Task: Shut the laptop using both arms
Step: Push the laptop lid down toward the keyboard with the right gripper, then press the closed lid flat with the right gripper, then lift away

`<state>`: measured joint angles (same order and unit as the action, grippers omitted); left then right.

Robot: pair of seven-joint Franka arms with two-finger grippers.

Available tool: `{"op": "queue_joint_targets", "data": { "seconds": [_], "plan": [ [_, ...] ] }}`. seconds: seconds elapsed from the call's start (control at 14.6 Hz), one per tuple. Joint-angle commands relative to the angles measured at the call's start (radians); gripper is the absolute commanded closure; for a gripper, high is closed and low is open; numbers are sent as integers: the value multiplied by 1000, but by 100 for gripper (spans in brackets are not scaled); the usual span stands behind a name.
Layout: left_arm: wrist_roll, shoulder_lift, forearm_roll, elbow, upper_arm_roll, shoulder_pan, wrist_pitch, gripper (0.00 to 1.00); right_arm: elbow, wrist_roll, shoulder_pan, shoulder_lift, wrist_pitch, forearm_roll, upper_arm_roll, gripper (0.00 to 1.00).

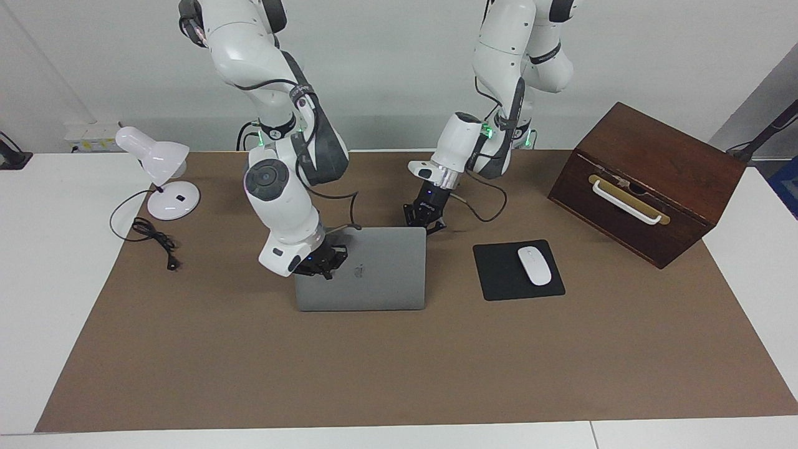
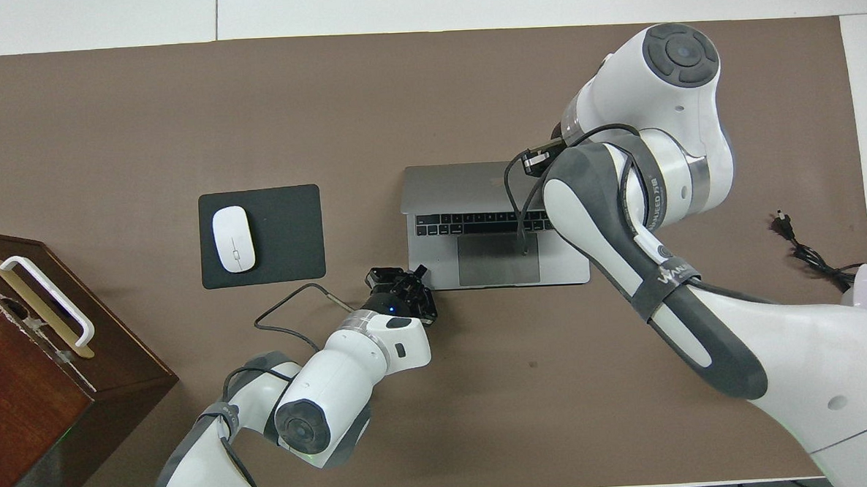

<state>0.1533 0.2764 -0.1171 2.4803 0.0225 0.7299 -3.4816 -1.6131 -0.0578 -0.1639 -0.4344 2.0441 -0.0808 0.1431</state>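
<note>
The silver-grey laptop (image 1: 374,274) stands open in the middle of the brown mat, its lid with the dark apple logo tilted down over the keyboard (image 2: 476,222). My right gripper (image 1: 321,262) rests on the back of the lid near its upper corner toward the right arm's end; in the overhead view the arm (image 2: 622,213) hides most of it. My left gripper (image 1: 424,217) is low at the laptop base's corner nearest the robots, toward the left arm's end, and also shows in the overhead view (image 2: 400,280). I cannot tell if it touches the base.
A black mousepad (image 1: 499,274) with a white mouse (image 1: 535,265) lies beside the laptop toward the left arm's end. A brown wooden box (image 1: 648,181) with a white handle stands past it. A white desk lamp (image 1: 163,171) and its black cable (image 1: 153,240) are at the right arm's end.
</note>
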Motion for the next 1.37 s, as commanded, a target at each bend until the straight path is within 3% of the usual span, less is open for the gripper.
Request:
{"op": "queue_joint_targets", "data": {
  "seconds": [0.0, 1.3],
  "plan": [
    [14, 32, 16, 3, -19, 8, -20, 100, -91, -11, 12, 51, 19, -30, 7, 100],
    [18, 60, 16, 29, -19, 17, -21, 100, -248, -5, 23, 111, 73, -30, 6, 100]
  ]
}}
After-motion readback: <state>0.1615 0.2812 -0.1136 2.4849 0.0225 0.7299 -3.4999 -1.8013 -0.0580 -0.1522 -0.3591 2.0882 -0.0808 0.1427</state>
